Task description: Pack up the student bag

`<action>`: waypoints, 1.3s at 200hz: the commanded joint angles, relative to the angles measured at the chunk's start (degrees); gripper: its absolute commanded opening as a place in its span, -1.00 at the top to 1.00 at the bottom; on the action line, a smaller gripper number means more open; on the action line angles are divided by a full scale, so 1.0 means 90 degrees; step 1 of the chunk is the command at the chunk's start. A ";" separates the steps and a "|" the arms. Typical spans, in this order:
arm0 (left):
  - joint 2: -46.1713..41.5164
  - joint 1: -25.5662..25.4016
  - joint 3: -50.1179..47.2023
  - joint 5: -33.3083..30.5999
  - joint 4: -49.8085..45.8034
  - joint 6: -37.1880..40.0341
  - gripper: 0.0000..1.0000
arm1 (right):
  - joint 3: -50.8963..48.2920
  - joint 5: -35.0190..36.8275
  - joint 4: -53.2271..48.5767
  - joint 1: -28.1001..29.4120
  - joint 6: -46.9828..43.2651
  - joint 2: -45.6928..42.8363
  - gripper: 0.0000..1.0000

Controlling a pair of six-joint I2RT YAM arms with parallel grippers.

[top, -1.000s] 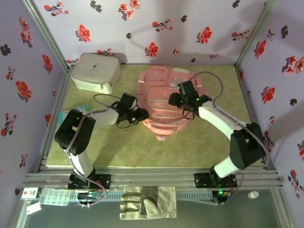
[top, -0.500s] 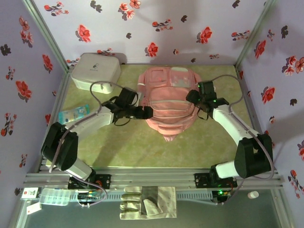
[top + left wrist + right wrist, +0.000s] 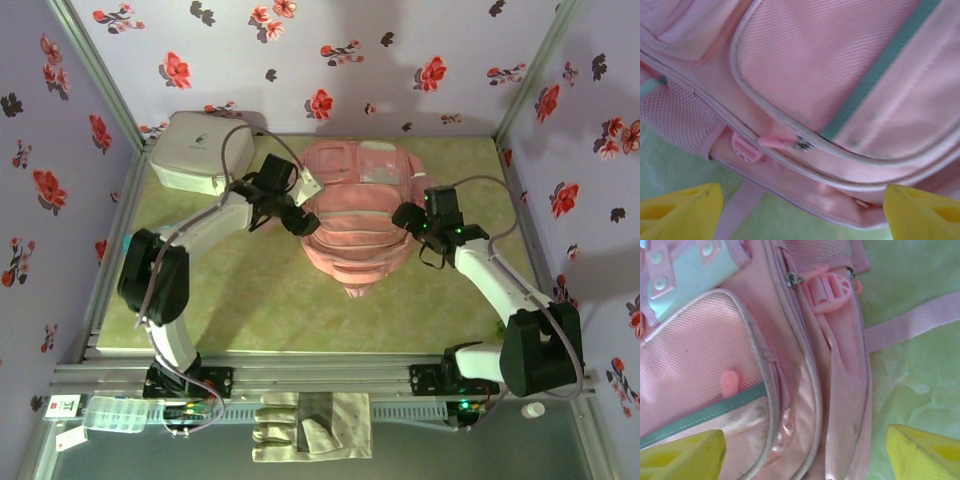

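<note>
Since the frame before, the left gripper [image 3: 298,218] has moved away from the arm bases, toward 12 o'clock. It now stands at the 9 o'clock side of the student bag [image 3: 358,225], near the middle of that side. The right gripper [image 3: 408,218] has come a little toward 6 o'clock and sits at the 3 o'clock side of the bag. The bag has kept its place. It lies flat on the green mat [image 3: 270,300], in the middle and somewhat toward 12 o'clock, with its front pockets upward.

In the left wrist view we see the two yellow fingertips [image 3: 682,210] wide apart at the lower corners, with nothing held between them. The pink fabric lies beyond them, and we cannot tell if they touch it. A pink zip pull [image 3: 776,141] hangs on the grey-edged seam of a pocket. A round pink buckle [image 3: 745,149] is just beside it at 8 o'clock, and a teal stripe [image 3: 875,75] crosses the pocket.

In the right wrist view the yellow fingertips [image 3: 680,455] are also spread apart and hold nothing. Beyond them we see the side of the bag, with a pink clip [image 3: 832,287] at 12 o'clock. A pink strap [image 3: 910,322] runs out over the mat toward 3 o'clock.

The white-grey zip case [image 3: 200,152] rests at 10 o'clock from the bag, apart from it. A pale glove [image 3: 310,425] lies at 6 o'clock, outside the mat.
</note>
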 commanded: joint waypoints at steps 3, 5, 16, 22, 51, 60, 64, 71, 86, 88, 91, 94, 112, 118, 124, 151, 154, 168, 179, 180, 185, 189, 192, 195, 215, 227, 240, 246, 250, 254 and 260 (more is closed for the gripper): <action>0.0386 0.0314 0.0599 0.0921 -0.0450 0.0901 -0.65 | -0.0365 -0.0235 0.0253 -0.0076 0.0396 -0.0027 -0.67; 0.0411 0.0316 0.0621 0.0935 -0.0470 0.0945 -0.65 | -0.0387 -0.0262 0.0281 -0.0085 0.0416 -0.0021 -0.68; 0.0539 0.0317 0.0689 0.1088 -0.0571 0.1399 -0.63 | -0.0476 -0.0430 0.0441 -0.0122 0.0520 0.0077 -0.67; 0.0563 0.0317 0.0659 0.1119 -0.0516 0.1554 -0.63 | -0.0508 -0.0528 0.0528 -0.0156 0.0573 0.0131 -0.67; 0.0651 0.0366 0.0663 0.1167 -0.0279 0.1717 -0.62 | -0.0538 -0.0773 0.0902 -0.0280 0.0689 0.0442 -0.60; 0.0681 0.0376 0.0665 0.1161 -0.0314 0.1844 -0.61 | -0.0495 -0.0890 0.1004 -0.0328 0.0689 0.0564 -0.54; 0.0683 0.0378 0.0651 0.1177 -0.0329 0.1946 -0.61 | -0.0471 -0.0913 0.1010 -0.0351 0.0682 0.0621 -0.51; 0.0676 0.0379 0.0619 0.1172 -0.0333 0.2127 -0.61 | -0.0408 -0.0914 0.1042 -0.0390 0.0675 0.0717 -0.47; 0.0698 0.0403 0.0550 0.1174 -0.0316 0.2534 -0.59 | -0.0348 -0.0980 0.1232 -0.0464 0.0613 0.0911 -0.35; 0.0713 0.0409 0.0548 0.1179 -0.0315 0.2579 -0.59 | -0.0343 -0.0986 0.1255 -0.0470 0.0612 0.0941 -0.35; 0.0727 0.0416 0.0556 0.1180 -0.0319 0.2636 -0.59 | -0.0335 -0.1000 0.1296 -0.0479 0.0611 0.0992 -0.34; 0.0748 0.0423 0.0562 0.1181 -0.0338 0.2691 -0.59 | -0.0325 -0.1014 0.1344 -0.0498 0.0603 0.1037 -0.33; 0.0862 0.0424 0.0686 0.1247 -0.0505 0.3062 -0.59 | -0.0241 -0.1095 0.1587 -0.0550 0.0535 0.1314 -0.26; 0.0899 0.0422 0.0704 0.1283 -0.0510 0.3156 -0.58 | -0.0209 -0.1115 0.1662 -0.0575 0.0511 0.1419 -0.25; 0.0937 0.0426 0.0722 0.1347 -0.0521 0.3265 -0.58 | -0.0170 -0.1150 0.1734 -0.0596 0.0494 0.1530 -0.23; 0.1123 0.0432 0.0834 0.1495 -0.0527 0.3677 -0.52 | 0.0036 -0.1308 0.1863 -0.0674 0.0475 0.1838 -0.19; 0.1145 0.0428 0.0840 0.1502 -0.0526 0.3716 -0.49 | 0.0052 -0.1323 0.1867 -0.0676 0.0459 0.1854 -0.19; 0.1241 0.0429 0.0878 0.1529 -0.0467 0.3953 -0.40 | 0.0078 -0.1332 0.1851 -0.0687 0.0417 0.1866 -0.19; 0.1305 0.0434 0.0950 0.1523 -0.0506 0.4118 -0.34 | 0.0078 -0.1328 0.1813 -0.0686 0.0392 0.1839 -0.19; 0.1306 0.0434 0.0964 0.1527 -0.0512 0.4131 -0.34 | 0.0078 -0.1329 0.1811 -0.0691 0.0389 0.1843 -0.19; 0.1338 0.0443 0.1007 0.1523 -0.0553 0.4177 -0.31 | 0.0071 -0.1329 0.1787 -0.0697 0.0378 0.1837 -0.19; 0.1354 0.0449 0.1042 0.1527 -0.0573 0.4197 -0.29 | 0.0059 -0.1328 0.1780 -0.0704 0.0368 0.1811 -0.19; 0.1364 0.0453 0.1057 0.1525 -0.0576 0.4202 -0.28 | 0.0055 -0.1321 0.1767 -0.0706 0.0367 0.1807 -0.19; 0.1366 0.0459 0.1073 0.1530 -0.0576 0.4211 -0.27 | 0.0047 -0.1320 0.1764 -0.0706 0.0370 0.1791 -0.19; 0.1386 0.0472 0.1123 0.1532 -0.0542 0.4271 -0.14 | -0.0018 -0.1318 0.1768 -0.0716 0.0374 0.1724 -0.19; 0.1361 0.0478 0.1097 0.1524 -0.0472 0.4246 -0.09 | -0.0063 -0.1325 0.1751 -0.0716 0.0377 0.1689 -0.19; 0.1338 0.0478 0.1092 0.1535 -0.0390 0.4215 0.01 | -0.0115 -0.1329 0.1764 -0.0716 0.0396 0.1639 -0.19; 0.1337 0.0477 0.1094 0.1552 -0.0367 0.4172 0.07 | -0.0135 -0.1328 0.1756 -0.0716 0.0406 0.1618 -0.19; 0.1337 0.0475 0.1090 0.1565 -0.0347 0.4155 0.12 | -0.0151 -0.1334 0.1747 -0.0716 0.0409 0.1607 -0.19; 0.1328 0.0481 0.1094 0.1582 -0.0341 0.4137 0.17 | -0.0170 -0.1338 0.1739 -0.0716 0.0406 0.1591 -0.19; 0.1319 0.0482 0.1080 0.1595 -0.0325 0.4110 0.25 | -0.0190 -0.1339 0.1728 -0.0716 0.0411 0.1563 -0.19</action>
